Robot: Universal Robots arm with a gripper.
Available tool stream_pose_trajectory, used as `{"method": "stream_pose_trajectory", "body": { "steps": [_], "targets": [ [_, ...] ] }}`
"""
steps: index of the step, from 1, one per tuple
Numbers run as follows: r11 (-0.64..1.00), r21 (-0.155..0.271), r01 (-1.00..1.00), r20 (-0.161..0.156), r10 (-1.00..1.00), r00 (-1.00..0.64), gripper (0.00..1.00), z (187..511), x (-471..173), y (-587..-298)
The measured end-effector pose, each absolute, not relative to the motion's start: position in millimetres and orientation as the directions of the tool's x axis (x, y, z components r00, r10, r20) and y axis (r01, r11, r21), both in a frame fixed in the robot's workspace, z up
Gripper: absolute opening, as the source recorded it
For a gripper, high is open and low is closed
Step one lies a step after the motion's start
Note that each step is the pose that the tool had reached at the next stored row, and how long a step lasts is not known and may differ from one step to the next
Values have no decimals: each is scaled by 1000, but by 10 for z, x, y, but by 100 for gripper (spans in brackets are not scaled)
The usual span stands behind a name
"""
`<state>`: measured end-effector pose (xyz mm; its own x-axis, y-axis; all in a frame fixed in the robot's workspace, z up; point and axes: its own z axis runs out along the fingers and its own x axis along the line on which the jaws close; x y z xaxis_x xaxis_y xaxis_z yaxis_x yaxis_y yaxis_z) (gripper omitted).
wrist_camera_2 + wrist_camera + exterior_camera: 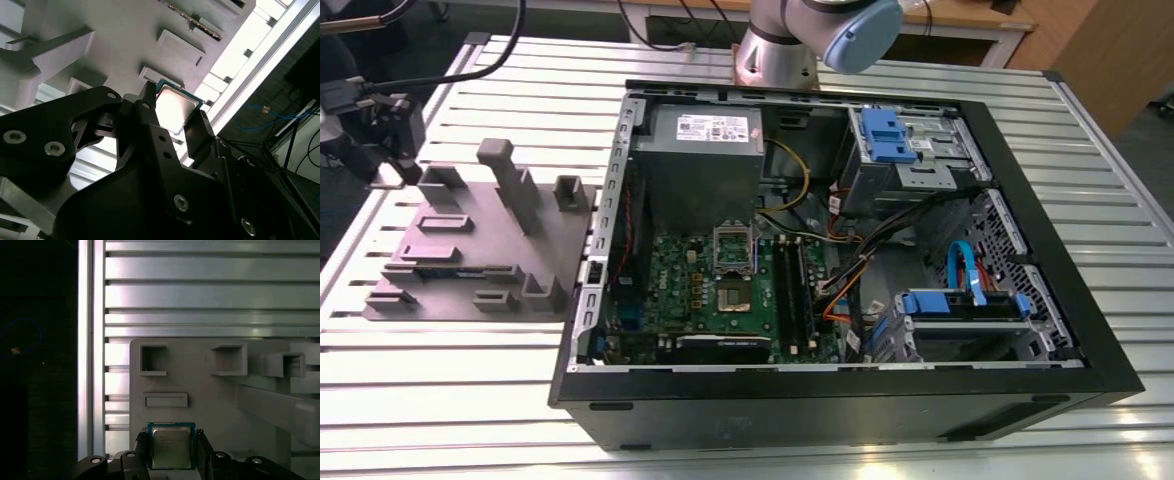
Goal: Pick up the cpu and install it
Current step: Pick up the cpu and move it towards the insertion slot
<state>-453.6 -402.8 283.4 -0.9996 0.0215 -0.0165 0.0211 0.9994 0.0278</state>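
- The hand [171, 437] is clenched on the cpu [171, 447], with a finger against each of two opposite edges. The chip is at the grey fixture [215, 395]; it is lifted.
- So thin an edge grip could let the chip tilt or slip.
- A tilted chip could seat crookedly in the motherboard socket [732, 268] across the counter [454, 390].

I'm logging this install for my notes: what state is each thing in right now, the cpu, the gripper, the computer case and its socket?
cpu: clamped in the gripper, over the grey fixture.
gripper: shut on the cpu.
computer case: lying open, side panel off.
socket: looks empty.
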Motion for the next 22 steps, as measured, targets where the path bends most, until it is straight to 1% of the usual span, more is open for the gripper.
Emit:
{"method": "stream_pose_trajectory", "body": {
  "steps": [22],
  "targets": [
    [999,28,21,-17,22,-1000,47,2963,-4536,-4028]
  ]
}}
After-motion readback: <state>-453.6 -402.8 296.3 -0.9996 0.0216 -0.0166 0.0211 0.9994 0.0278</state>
